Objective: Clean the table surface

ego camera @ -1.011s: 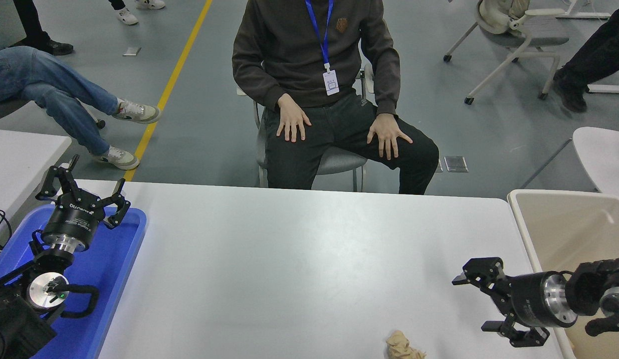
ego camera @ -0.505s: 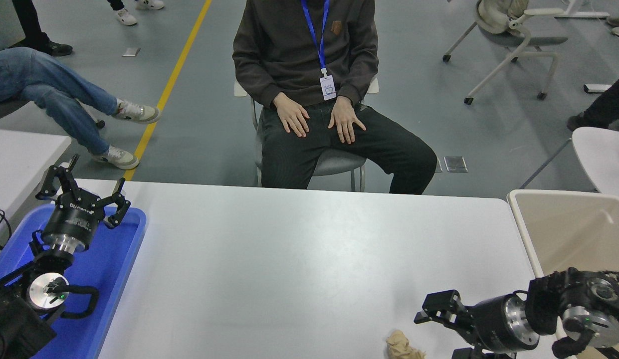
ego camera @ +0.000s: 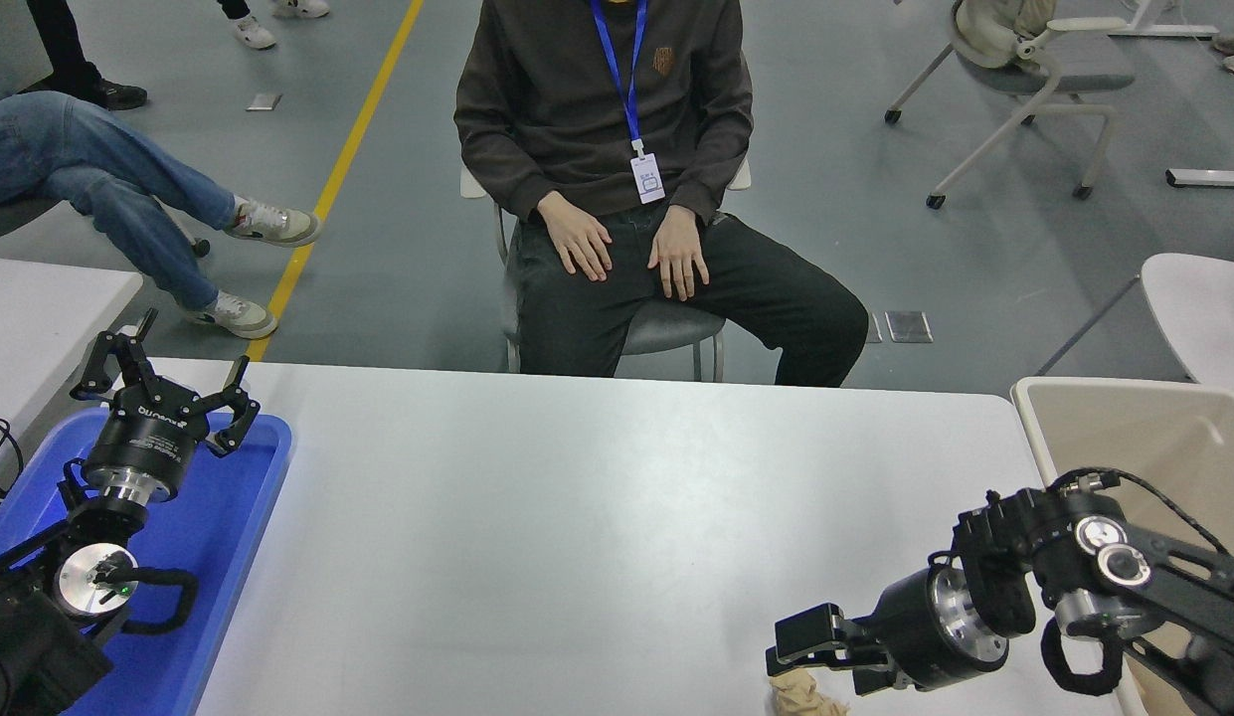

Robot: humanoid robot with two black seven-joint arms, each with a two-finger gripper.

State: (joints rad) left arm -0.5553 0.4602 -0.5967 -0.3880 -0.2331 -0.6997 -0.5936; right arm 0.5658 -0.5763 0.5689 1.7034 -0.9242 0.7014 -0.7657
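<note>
— Where's the right claw [ego camera: 788, 664]?
— Low at the near edge of the white surface [ego camera: 597, 517], right over a crumpled brown paper wad [ego camera: 801, 694]. Its fingers are parted; the wad is neither touched nor gripped.
— The left claw [ego camera: 164, 383]?
— Parked with fingers spread above the blue tray [ego camera: 229, 557].
— Anyone nearby?
— A person [ego camera: 617, 179] sits at the far side.
</note>
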